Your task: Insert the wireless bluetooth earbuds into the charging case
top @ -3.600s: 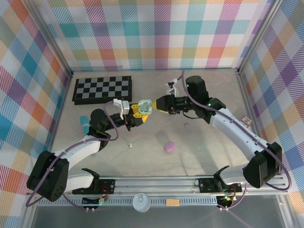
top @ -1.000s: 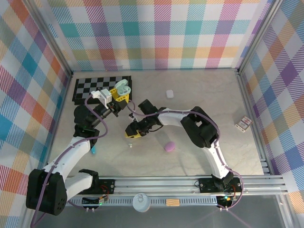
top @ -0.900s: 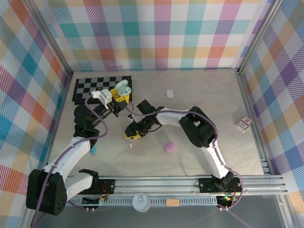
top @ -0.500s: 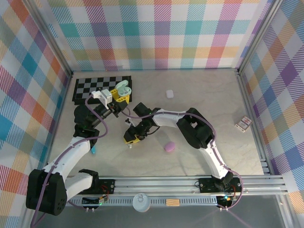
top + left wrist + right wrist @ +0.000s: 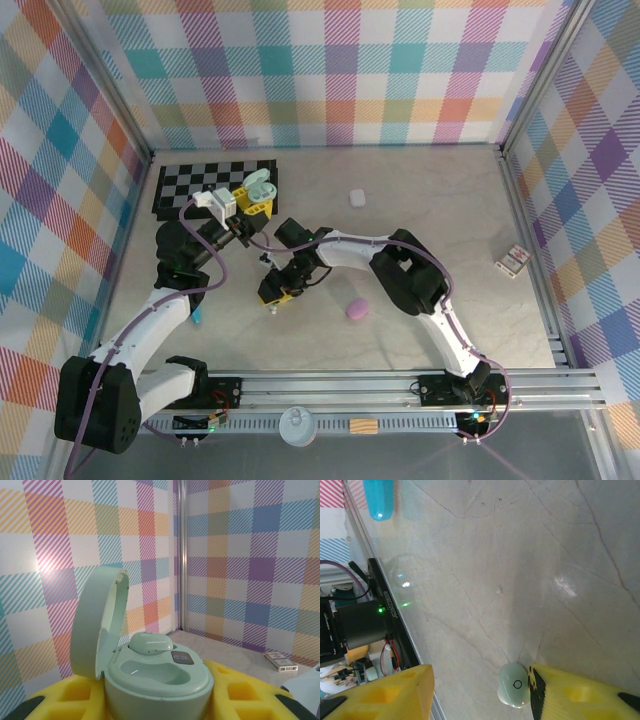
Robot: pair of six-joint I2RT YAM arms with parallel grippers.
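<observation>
My left gripper [image 5: 256, 193] is shut on the mint charging case [image 5: 150, 680] and holds it raised over the chessboard's right end. The lid [image 5: 97, 625] stands open. One pale green earbud [image 5: 150, 642] sits in the back slot and the front slot is hollow. A second pale green earbud [image 5: 515, 685] lies on the table [image 5: 530, 555]. My right gripper [image 5: 481, 685] is open around this earbud, which touches the right finger's pad [image 5: 538, 692]. From above, the right gripper [image 5: 276, 291] points down at this earbud [image 5: 272, 306].
A chessboard [image 5: 215, 185] lies at the back left. A white case [image 5: 357, 198] and a purple case [image 5: 356, 309] rest on the table. A teal cylinder [image 5: 197, 315] lies near the left arm. A small card box [image 5: 513, 263] sits at the right edge.
My right gripper has slid toward the near left and now brackets the loose earbud, its jaws slightly wider. The left gripper and the case have moved up and toward the back left.
</observation>
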